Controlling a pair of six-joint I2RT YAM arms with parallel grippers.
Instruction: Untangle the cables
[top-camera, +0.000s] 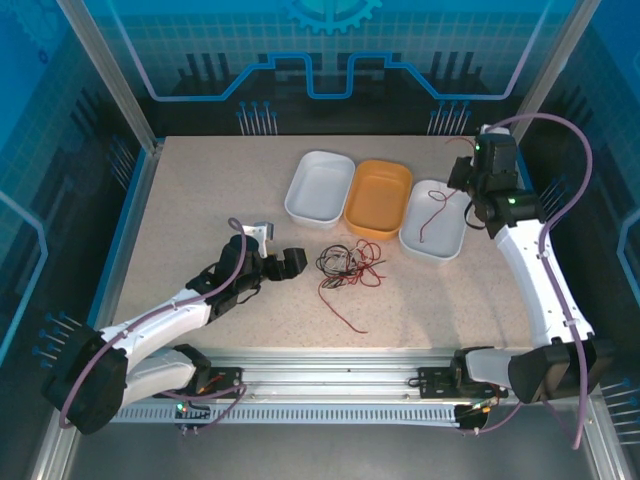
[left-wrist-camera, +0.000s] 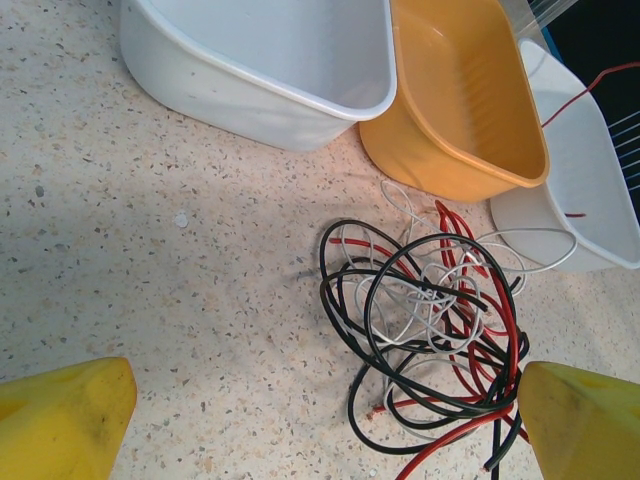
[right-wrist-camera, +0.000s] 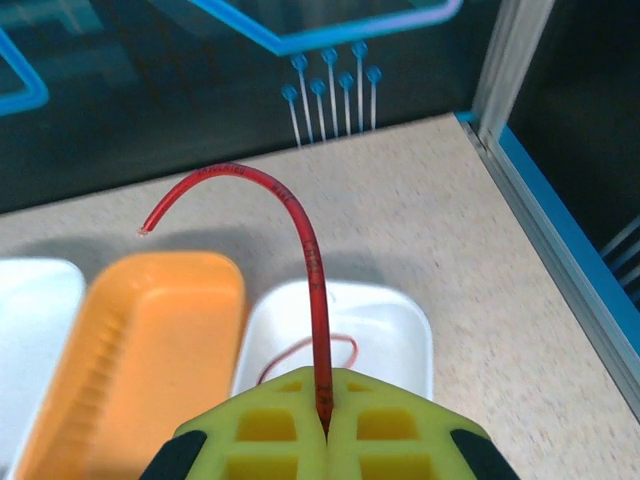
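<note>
The left tool (top-camera: 275, 247) hangs wide beside the cables (top-camera: 345, 265) on the counter (top-camera: 200, 200), the right tool (right-wrist-camera: 325, 430) pinches one red wire (right-wrist-camera: 310, 260) above the white tray (right-wrist-camera: 395, 320): light, springy strands, likely best taken by a loose outer loop.

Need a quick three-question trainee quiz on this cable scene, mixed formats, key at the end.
1. True or false: the right gripper is shut on a red wire.
2. That wire trails down into which bin? A) left white bin B) orange bin C) right white bin
3. Fill in: the left gripper stands ____, facing the tangle of cables on the table.
Key: 1 true; 2 C; 3 open.
</note>
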